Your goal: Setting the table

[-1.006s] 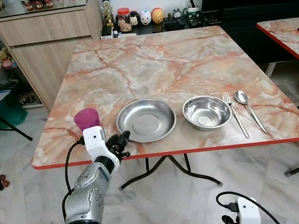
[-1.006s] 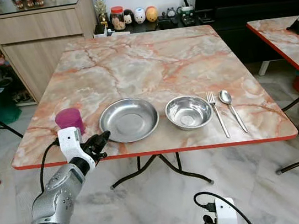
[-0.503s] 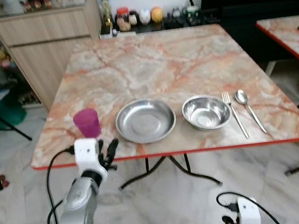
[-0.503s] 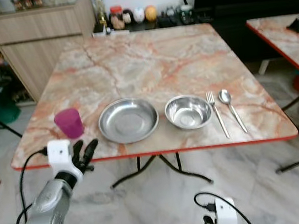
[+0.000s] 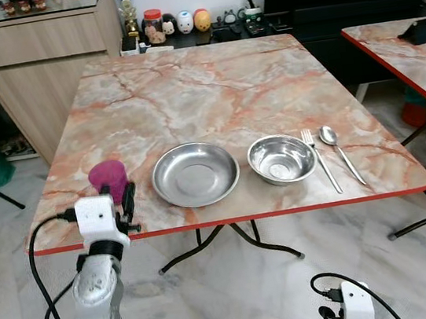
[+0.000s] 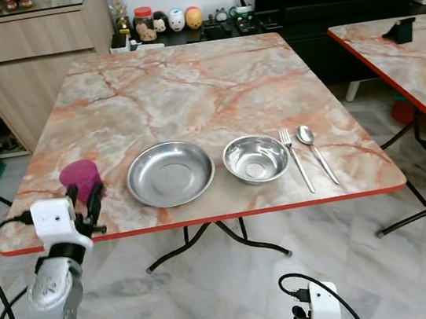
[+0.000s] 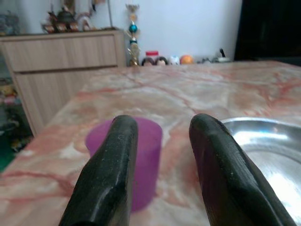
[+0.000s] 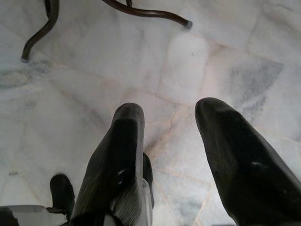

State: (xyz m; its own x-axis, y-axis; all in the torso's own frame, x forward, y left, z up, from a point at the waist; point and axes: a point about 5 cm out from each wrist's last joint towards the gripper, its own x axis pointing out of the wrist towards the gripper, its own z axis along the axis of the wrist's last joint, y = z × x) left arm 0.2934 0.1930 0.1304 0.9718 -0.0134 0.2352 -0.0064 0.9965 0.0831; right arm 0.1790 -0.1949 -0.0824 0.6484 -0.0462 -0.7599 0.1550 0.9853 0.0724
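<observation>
Near the table's [image 5: 211, 88] front left corner stands a purple cup [image 5: 107, 177]; the left gripper [image 5: 127, 205] hovers just before it at the front edge, fingers apart, holding nothing; along that edge sit plate [image 5: 195, 174], bowl [image 5: 282, 158], fork [image 5: 320, 160], spoon [image 5: 340, 153]; the right gripper [image 8: 164, 141] hangs spread over the floor [image 8: 211, 52].

Left gripper [image 5: 127, 206] covers part of the purple cup [image 5: 107, 177]; shelf trinkets [image 5: 175, 23] too small to identify.
</observation>
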